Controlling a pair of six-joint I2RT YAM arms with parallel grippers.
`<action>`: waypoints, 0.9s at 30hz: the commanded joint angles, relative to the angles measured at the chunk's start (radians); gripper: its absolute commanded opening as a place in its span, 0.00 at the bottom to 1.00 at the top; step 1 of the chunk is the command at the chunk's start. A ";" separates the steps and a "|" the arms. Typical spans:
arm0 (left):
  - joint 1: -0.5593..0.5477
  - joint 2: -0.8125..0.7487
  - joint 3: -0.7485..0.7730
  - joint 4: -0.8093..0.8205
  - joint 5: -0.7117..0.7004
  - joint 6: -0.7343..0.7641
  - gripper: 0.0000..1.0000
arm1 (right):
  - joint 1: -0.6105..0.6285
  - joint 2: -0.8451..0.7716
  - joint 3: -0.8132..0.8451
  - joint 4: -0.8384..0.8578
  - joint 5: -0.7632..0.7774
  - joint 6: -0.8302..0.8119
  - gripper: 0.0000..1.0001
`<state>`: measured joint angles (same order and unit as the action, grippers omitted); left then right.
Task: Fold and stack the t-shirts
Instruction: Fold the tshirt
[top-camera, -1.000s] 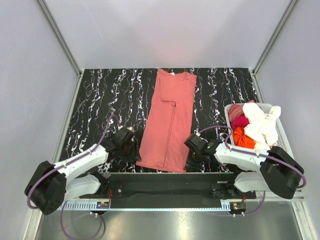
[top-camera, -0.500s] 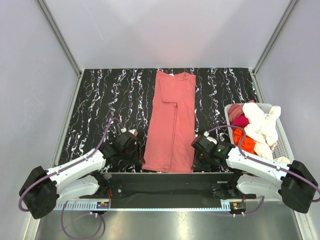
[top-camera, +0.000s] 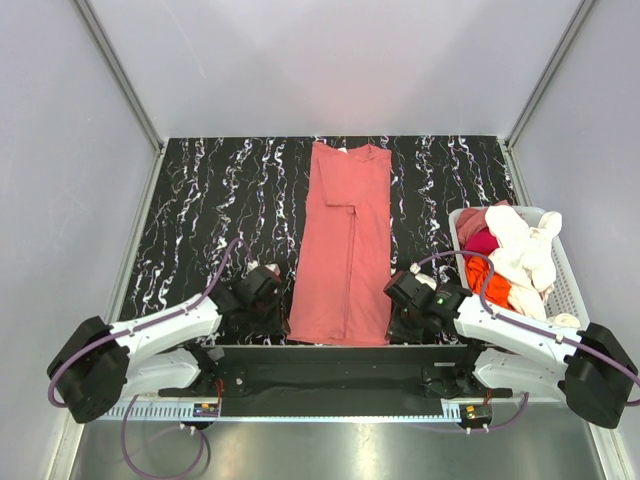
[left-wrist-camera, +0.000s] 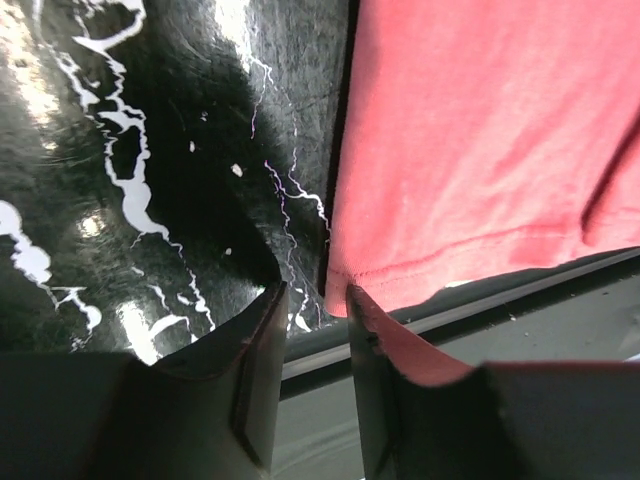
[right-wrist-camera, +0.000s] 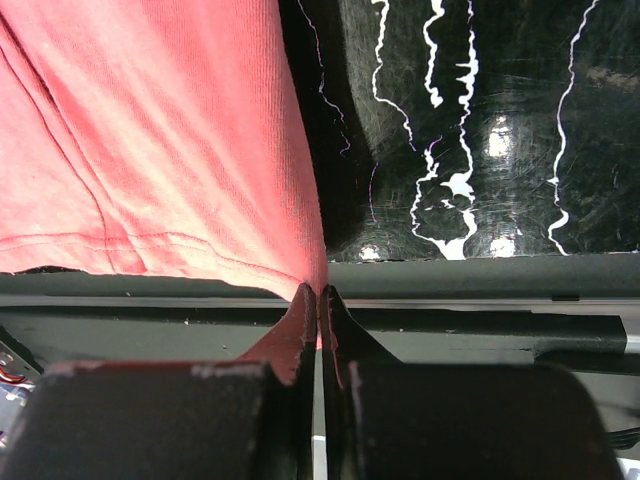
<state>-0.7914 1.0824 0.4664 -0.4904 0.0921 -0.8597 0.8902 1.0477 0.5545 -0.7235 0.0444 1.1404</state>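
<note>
A large salmon-pink t-shirt (top-camera: 345, 240) lies folded into a long strip down the middle of the black marbled table (top-camera: 210, 200). My right gripper (top-camera: 392, 325) is shut on the near right corner of its hem; the right wrist view shows the cloth (right-wrist-camera: 150, 130) pinched between the closed fingertips of that gripper (right-wrist-camera: 320, 292). My left gripper (top-camera: 278, 318) sits at the near left corner. In the left wrist view this gripper (left-wrist-camera: 315, 295) has a gap between its jaws, and the hem corner (left-wrist-camera: 345, 295) touches its right fingertip. More t-shirts, cream (top-camera: 525, 245), orange (top-camera: 487, 275) and magenta (top-camera: 480, 240), are piled in the basket.
The white slatted basket (top-camera: 565, 275) stands at the right edge of the table, close behind my right arm. The table's near edge and a dark rail (right-wrist-camera: 480, 290) run just under both grippers. Grey walls enclose the table.
My right gripper has shut on the hem's right corner and the shirt's near end has shifted right. The left gripper has followed to the left corner with its jaws narrowing.
</note>
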 joint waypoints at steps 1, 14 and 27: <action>-0.009 0.031 -0.006 0.062 0.028 0.008 0.34 | 0.009 -0.018 0.016 -0.017 0.032 -0.007 0.00; -0.014 0.045 -0.014 0.073 0.049 0.010 0.32 | 0.009 -0.048 -0.018 -0.010 0.046 0.004 0.00; -0.034 0.033 0.037 0.098 0.067 -0.006 0.00 | 0.009 -0.025 0.013 -0.005 0.055 -0.010 0.00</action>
<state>-0.8200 1.1286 0.4606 -0.4278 0.1314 -0.8627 0.8902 1.0168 0.5362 -0.7235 0.0631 1.1404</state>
